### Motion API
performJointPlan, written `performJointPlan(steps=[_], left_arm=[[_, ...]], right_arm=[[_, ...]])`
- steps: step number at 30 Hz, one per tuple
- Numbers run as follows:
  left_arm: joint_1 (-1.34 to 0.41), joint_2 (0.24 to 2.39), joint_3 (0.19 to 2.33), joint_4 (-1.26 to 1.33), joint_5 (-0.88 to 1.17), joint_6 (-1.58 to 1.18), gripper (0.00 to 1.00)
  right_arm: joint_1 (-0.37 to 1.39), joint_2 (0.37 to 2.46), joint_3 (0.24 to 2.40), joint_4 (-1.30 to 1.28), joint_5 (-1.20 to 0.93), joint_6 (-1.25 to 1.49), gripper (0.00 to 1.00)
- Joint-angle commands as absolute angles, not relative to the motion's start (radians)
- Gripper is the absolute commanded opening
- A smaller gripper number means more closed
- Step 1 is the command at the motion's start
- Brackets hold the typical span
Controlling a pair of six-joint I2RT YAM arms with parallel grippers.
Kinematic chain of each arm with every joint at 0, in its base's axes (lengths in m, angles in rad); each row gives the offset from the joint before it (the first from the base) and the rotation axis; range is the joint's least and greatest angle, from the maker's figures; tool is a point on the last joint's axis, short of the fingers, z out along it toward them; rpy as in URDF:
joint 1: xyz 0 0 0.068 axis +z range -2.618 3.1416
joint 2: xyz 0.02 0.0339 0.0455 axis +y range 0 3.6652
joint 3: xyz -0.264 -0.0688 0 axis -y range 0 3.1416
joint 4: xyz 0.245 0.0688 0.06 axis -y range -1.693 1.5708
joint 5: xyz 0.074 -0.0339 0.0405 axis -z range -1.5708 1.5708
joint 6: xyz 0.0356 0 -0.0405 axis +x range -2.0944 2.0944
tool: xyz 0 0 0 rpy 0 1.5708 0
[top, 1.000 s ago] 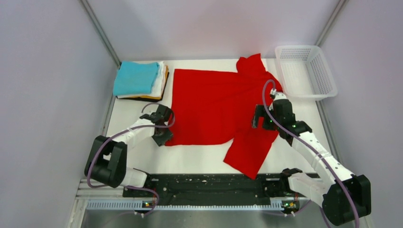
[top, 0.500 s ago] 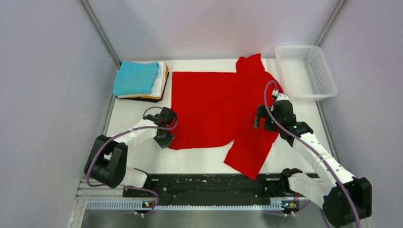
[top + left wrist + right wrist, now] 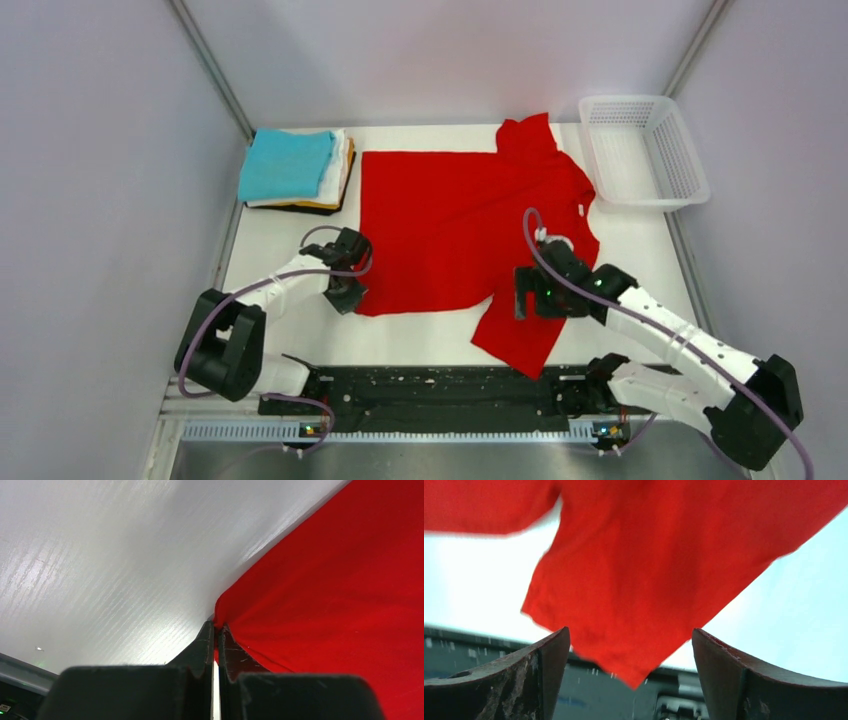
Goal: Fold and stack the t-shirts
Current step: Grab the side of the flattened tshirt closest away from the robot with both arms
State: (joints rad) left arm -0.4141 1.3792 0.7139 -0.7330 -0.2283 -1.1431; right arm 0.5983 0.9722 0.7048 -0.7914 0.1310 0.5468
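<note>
Risk: left gripper [image 3: 216, 630] clamps the red t-shirt [image 3: 450, 220] by a sliver of hem corner [image 3: 222, 611]; cloth may slip on lifting. Meanwhile right gripper [image 3: 629, 632] gapes over the sleeve [image 3: 520, 325], holding nothing.

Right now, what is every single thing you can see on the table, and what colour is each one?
red t-shirt: one, bright red, spread flat across the middle of the table, one sleeve pointing to the near edge
folded t-shirts: one stack, teal on top with white, yellow-orange and dark edges below, far left corner
basket: one, white plastic mesh, far right corner, nothing seen inside
table: one, white
left gripper: one, black, shut on the red t-shirt's near left corner
right gripper: one, black, open, above the red t-shirt's near sleeve
</note>
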Motion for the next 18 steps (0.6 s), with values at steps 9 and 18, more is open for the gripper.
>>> performJointPlan(steps=[9,18], left_arm=[[-0.420,1.396,0.702,-0.770,-0.243,-1.134,0.00],[-0.420,1.379,0.702,-0.774,-0.265,-1.140,0.00]], right_arm=[[1.136,1.166,0.666,-0.909,0.150,0.851,0.80],[1.137,1.265,0.583,-0.798,0.179,0.836,0.65]])
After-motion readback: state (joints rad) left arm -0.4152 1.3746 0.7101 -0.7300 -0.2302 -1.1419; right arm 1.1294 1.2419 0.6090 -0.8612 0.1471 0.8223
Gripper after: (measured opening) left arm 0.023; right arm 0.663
